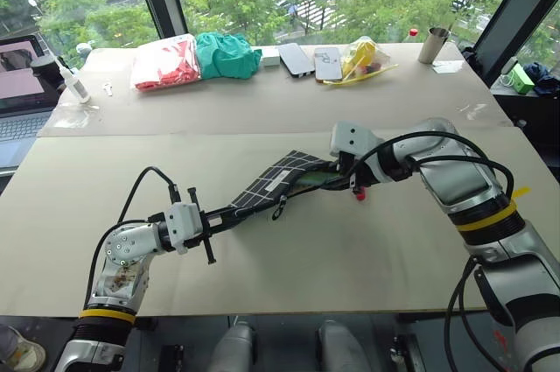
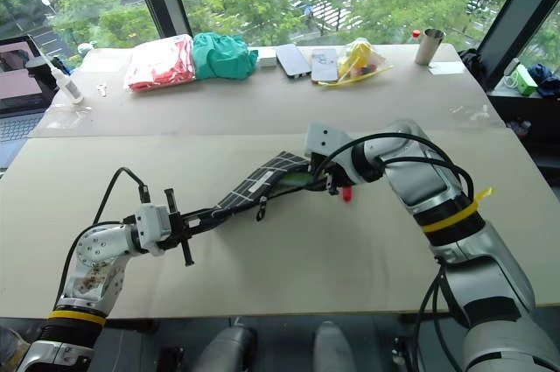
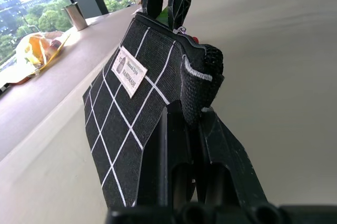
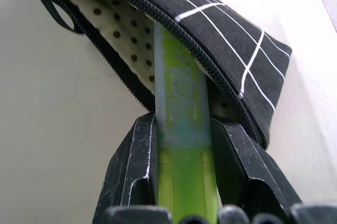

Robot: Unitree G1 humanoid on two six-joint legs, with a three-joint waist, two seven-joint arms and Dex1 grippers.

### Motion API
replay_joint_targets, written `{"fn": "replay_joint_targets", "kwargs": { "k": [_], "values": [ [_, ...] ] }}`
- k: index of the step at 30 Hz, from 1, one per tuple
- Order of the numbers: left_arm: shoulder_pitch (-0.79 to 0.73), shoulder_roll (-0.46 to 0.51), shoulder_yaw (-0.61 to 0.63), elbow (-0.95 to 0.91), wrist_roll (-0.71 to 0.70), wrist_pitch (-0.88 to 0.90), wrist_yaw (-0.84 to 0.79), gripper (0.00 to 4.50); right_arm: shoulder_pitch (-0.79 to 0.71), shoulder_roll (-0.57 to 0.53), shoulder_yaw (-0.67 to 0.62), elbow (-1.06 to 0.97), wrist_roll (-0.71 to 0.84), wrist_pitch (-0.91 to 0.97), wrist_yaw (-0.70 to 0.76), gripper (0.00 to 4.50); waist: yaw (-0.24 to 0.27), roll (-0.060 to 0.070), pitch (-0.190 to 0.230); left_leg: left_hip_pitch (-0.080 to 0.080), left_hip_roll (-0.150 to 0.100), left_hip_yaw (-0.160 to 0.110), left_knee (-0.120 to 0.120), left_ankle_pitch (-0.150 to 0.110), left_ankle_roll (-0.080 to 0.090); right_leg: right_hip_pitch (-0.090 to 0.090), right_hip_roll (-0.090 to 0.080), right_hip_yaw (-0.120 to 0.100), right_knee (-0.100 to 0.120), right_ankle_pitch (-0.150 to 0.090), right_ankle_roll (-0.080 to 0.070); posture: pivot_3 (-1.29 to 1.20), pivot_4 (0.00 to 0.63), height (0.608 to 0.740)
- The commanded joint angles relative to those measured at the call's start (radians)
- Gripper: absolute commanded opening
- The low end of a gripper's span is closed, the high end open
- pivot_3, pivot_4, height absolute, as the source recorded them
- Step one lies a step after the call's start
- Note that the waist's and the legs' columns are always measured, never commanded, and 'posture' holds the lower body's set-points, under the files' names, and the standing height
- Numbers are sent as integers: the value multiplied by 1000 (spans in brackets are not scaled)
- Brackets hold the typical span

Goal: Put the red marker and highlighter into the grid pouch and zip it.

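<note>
The grid pouch is held above the table's middle, one end pinched by the left tool. The highlighter, clamped in the right tool, is half inside; it could be snagged on the zipper.

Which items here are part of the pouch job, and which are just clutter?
In play:
- grid pouch, held by left claw
- highlighter, in right claw, entering pouch

Lying about:
- two phones
- metal cup
- green cloth
- red packet
- laptop
</note>
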Motion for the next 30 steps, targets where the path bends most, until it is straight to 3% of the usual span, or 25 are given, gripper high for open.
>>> {"fn": "replay_joint_targets", "kwargs": {
  "k": [1, 11, 15, 17, 20, 24, 30],
  "values": [
    [4, -5, -4, -21, 0, -22, 0, 0, 29, -1, -28, -111, 8, -43, -25, 1040, -1, 0, 0, 0, 0, 0, 0, 0, 0, 0, 0, 0, 0, 0, 0, 0, 150, 740],
    [0, -5, -12, -30, -2, -13, -1, 0, 71, 27, 33, -171, -158, -446, -150, 1040, -3, 0, 0, 0, 0, 0, 0, 0, 0, 0, 0, 0, 1, 0, 0, 0, 150, 740],
    [-1, -4, -14, -31, -2, -12, -1, 0, 74, 21, 39, -159, -172, -475, -117, 1040, -4, 0, 0, 0, 0, 0, 0, 0, 0, 0, 0, 0, 1, 0, 0, 0, 150, 740],
    [-2, -5, -14, -32, -1, -12, 1, 0, 89, 7, 29, -180, -129, -437, -61, 2042, -4, 0, 0, 0, 0, 0, 0, 0, 0, 0, 0, 0, 1, 0, 0, 0, 150, 740],
    [-2, -5, -15, -32, -1, -11, 2, 0, 103, -14, -2, -219, -53, -364, 13, 2942, -3, 0, 0, 0, 0, 0, 0, 0, 0, 0, 0, 0, 1, 0, 0, 0, 150, 740],
    [-5, -6, -17, -30, -1, -11, 3, 0, 86, -13, -62, -203, -11, -290, -1, 4389, -2, 0, 0, 0, 0, 0, 0, 0, 0, 0, 0, 0, 1, 0, 0, 0, 150, 740],
    [-15, -17, -13, -29, -11, 4, 14, 0, 39, -52, -232, -131, 113, -161, -1, 4453, 0, 0, 0, 0, 0, 0, 0, 0, 0, 0, 0, 0, 1, 0, 0, 0, 150, 740]
  ]
}}
